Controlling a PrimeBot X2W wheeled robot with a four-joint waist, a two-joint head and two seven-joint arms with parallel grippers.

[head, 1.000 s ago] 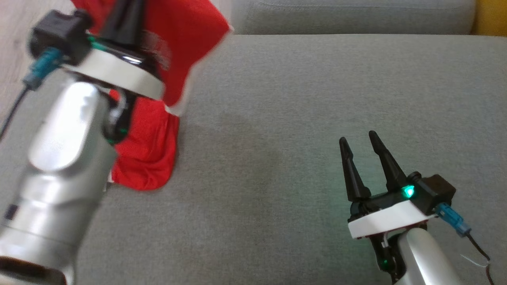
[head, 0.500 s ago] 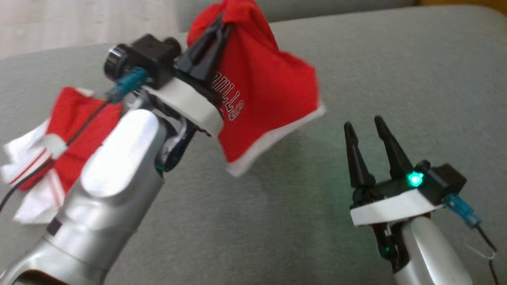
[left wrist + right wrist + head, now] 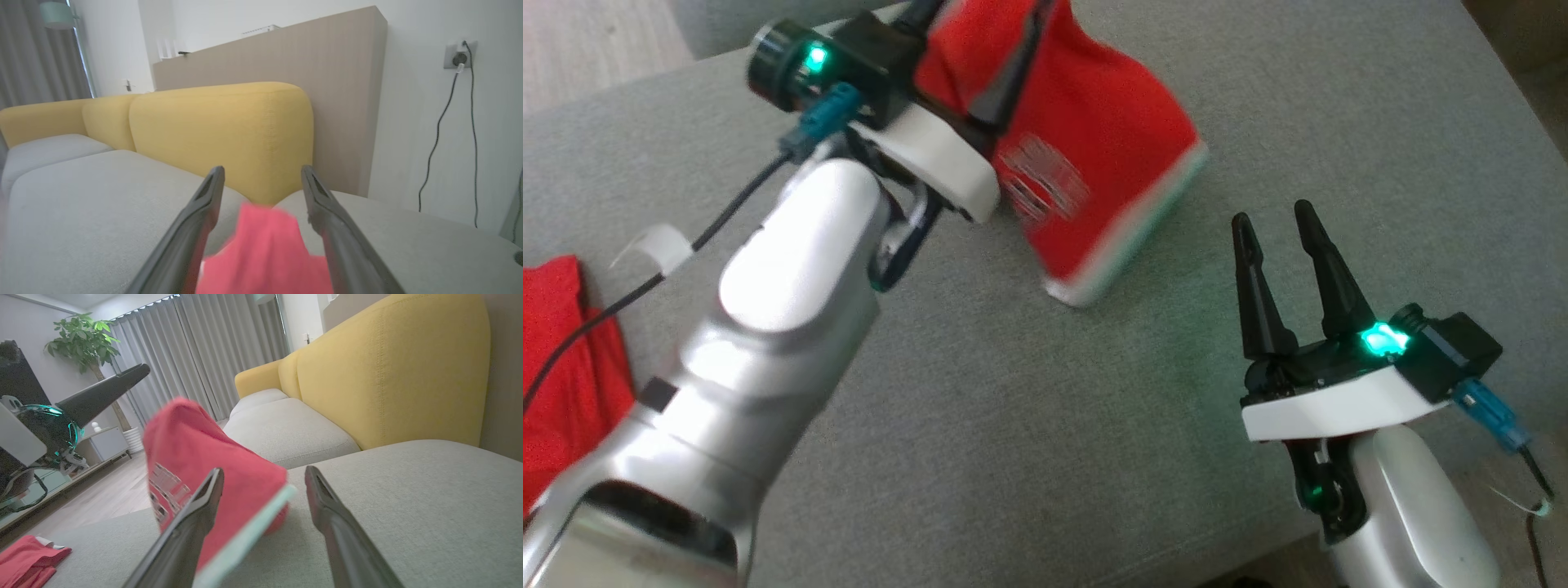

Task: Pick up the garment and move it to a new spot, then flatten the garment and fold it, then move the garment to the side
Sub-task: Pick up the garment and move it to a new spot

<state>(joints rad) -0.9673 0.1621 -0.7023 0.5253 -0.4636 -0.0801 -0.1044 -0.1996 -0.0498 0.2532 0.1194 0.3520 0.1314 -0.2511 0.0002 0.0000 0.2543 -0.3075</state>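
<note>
Garment [image 3: 1111, 163] upper middle of frame, loose between fingers of spread left gripper [image 3: 261, 175]; right gripper [image 3: 1271, 212] lower right, open too, empty; let it settle on sofa [image 3: 1094, 425] before pinching corners to flatten.

A wide grey fabric sofa seat cushion [image 3: 1045, 457] spreads across the head view, plain and smooth. At its left edge a crumpled red cloth [image 3: 564, 367] lies on it. Toward the far side, a blurred red garment with a white hem [image 3: 1111, 188] has its lower corner down at the cushion; whether they touch is unclear. A mustard-yellow padded backrest [image 3: 388, 375] rises behind the seat.
</note>
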